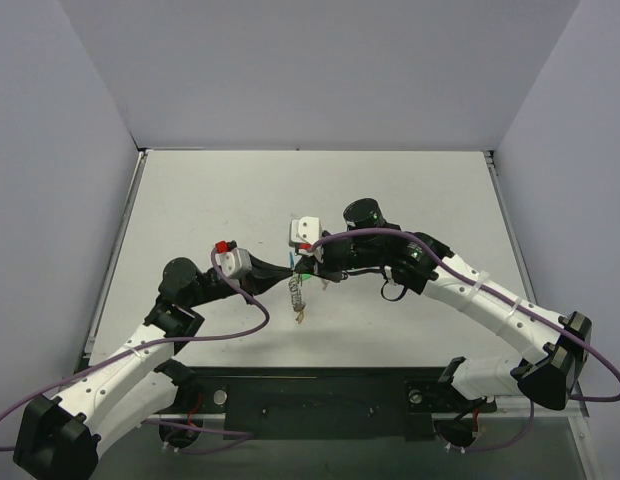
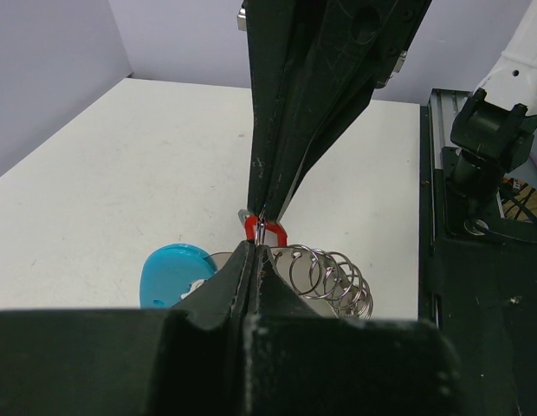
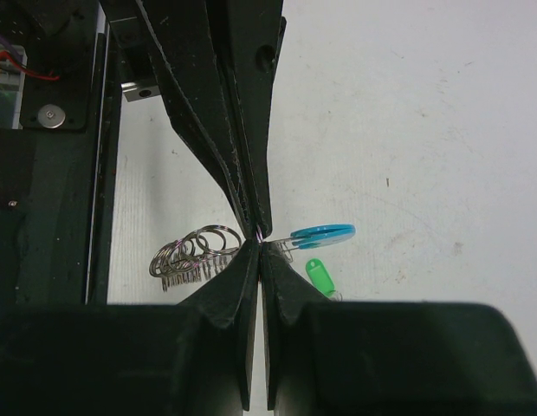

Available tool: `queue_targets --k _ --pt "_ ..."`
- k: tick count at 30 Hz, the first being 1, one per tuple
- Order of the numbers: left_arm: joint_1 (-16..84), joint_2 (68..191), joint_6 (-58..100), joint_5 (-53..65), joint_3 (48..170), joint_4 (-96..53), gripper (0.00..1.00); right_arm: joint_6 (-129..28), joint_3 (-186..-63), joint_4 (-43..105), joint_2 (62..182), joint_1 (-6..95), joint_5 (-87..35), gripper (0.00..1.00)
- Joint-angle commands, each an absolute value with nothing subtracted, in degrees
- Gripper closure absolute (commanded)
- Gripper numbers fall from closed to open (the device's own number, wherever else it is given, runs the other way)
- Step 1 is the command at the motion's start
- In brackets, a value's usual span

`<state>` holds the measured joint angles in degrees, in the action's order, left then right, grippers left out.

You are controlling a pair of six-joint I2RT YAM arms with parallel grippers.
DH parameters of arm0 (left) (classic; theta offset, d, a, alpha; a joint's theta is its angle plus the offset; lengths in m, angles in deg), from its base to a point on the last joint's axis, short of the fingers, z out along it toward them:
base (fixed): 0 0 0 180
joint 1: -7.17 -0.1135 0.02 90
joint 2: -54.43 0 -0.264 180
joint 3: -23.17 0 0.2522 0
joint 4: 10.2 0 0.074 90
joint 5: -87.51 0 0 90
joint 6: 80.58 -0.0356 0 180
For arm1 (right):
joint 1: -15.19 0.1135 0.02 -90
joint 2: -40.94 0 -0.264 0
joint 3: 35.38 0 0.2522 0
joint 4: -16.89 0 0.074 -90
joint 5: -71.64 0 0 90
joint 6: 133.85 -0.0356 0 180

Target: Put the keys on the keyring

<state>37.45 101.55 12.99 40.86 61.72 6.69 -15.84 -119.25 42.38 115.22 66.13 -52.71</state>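
Both grippers meet tip to tip above the middle of the white table (image 1: 190,200). My left gripper (image 2: 255,246) is shut on a thin wire of the keyring, whose silvery chain of rings (image 2: 333,277) hangs to one side and light-blue tag (image 2: 173,273) to the other. My right gripper (image 3: 260,245) is shut, and in the left wrist view a red key tag (image 2: 277,232) shows at its fingertips. A green key tag (image 3: 319,276) sits just below the blue tag (image 3: 322,234); whether it hangs or lies I cannot tell. From above, the chain (image 1: 297,292) dangles under the grippers.
The black base rail (image 1: 310,400) runs along the near table edge. Purple cables (image 1: 240,325) loop beside both arms. Grey walls (image 1: 50,150) stand on the left, back and right of the table.
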Motion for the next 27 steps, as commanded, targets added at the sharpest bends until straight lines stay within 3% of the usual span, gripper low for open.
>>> queue_targets --k 1,27 --pt "37.93 101.54 12.23 41.63 64.09 10.14 1.00 -17.04 -119.28 38.21 114.50 66.78 -56.51 1.00" --pt "38.10 101.54 11.79 41.45 64.35 9.52 1.00 -16.78 -119.90 39.00 115.21 67.31 -56.51 1.00"
